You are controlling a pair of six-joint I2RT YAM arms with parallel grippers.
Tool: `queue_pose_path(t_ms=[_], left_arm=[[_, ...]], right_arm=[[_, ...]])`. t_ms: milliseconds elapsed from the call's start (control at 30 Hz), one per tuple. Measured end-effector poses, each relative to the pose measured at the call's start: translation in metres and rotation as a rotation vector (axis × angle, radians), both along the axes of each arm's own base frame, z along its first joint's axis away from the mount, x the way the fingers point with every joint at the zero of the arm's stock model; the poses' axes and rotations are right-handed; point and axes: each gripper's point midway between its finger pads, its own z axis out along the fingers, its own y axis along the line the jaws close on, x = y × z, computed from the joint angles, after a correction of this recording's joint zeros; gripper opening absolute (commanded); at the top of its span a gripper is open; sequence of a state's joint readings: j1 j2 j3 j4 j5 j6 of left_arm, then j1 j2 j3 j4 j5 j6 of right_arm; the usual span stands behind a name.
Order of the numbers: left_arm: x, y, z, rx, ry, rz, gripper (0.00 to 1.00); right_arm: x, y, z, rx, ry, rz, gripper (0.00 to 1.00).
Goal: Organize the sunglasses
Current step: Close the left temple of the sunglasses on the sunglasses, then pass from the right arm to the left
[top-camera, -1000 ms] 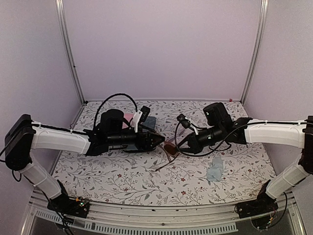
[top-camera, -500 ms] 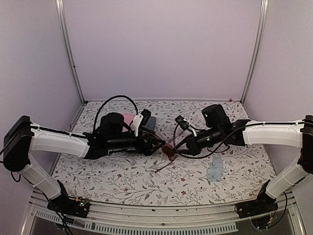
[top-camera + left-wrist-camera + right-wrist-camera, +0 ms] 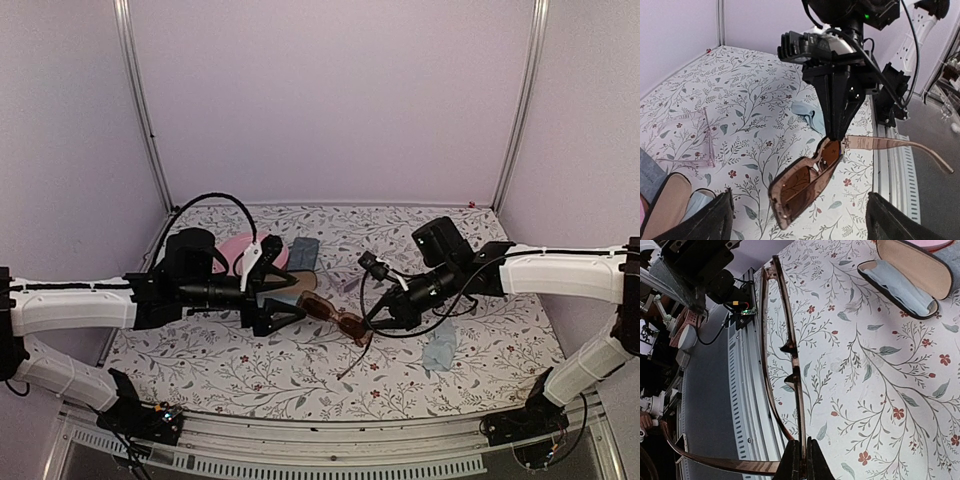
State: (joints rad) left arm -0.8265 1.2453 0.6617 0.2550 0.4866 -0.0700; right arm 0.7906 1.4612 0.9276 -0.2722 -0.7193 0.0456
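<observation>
right pincer (image 3: 374, 318) tight on brown sunglasses (image 3: 328, 313), one of two pairs; left pincer (image 3: 289, 300) agape, empty

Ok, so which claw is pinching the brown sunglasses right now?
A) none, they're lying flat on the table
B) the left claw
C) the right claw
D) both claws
C: the right claw is shut on one corner of the brown sunglasses, holding them up in the air, while the left claw stands wide open, gripping nothing.
</observation>
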Motion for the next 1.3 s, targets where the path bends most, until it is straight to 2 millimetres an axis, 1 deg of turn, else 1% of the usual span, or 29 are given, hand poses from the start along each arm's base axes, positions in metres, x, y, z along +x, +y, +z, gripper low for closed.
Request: queue_pose_path(t_ms=[133, 233, 367, 500, 633, 867, 1000, 1300], left_arm=[[-0.006, 0.004, 0.0, 0.044, -0.09, -0.024, 0.93], [-0.019, 0.0, -0.004, 0.081, -0.187, -0.077, 0.94], [-0.036, -0.002, -0.017, 0.138, -0.304, -0.153, 0.96], [-0.044, -0.004, -0.026, 0.187, -0.409, -0.209, 0.99], [-0.05, -0.009, -0.037, 0.242, -0.519, -0.266, 0.99], [-0.055, -0.013, -0.068, 0.338, -0.605, -0.36, 0.99], [-0.053, -0.015, -0.082, 0.388, -0.637, -0.392, 0.95], [-0.045, -0.026, -0.089, 0.447, -0.687, -0.401, 0.84]], right_arm=[[-0.011, 0.0, -0.002, -0.017, 0.06, 0.056, 0.0], [-0.016, 0.0, -0.007, -0.037, 0.102, 0.086, 0.0], [-0.026, -0.003, -0.017, -0.065, 0.166, 0.122, 0.0], [-0.034, -0.007, -0.027, -0.087, 0.218, 0.15, 0.0], [-0.039, -0.007, -0.028, -0.088, 0.248, 0.176, 0.0], [-0.045, -0.007, -0.027, -0.076, 0.275, 0.201, 0.0], [-0.046, -0.007, -0.026, -0.07, 0.282, 0.209, 0.0], [-0.048, -0.006, -0.031, -0.073, 0.304, 0.217, 0.0]])
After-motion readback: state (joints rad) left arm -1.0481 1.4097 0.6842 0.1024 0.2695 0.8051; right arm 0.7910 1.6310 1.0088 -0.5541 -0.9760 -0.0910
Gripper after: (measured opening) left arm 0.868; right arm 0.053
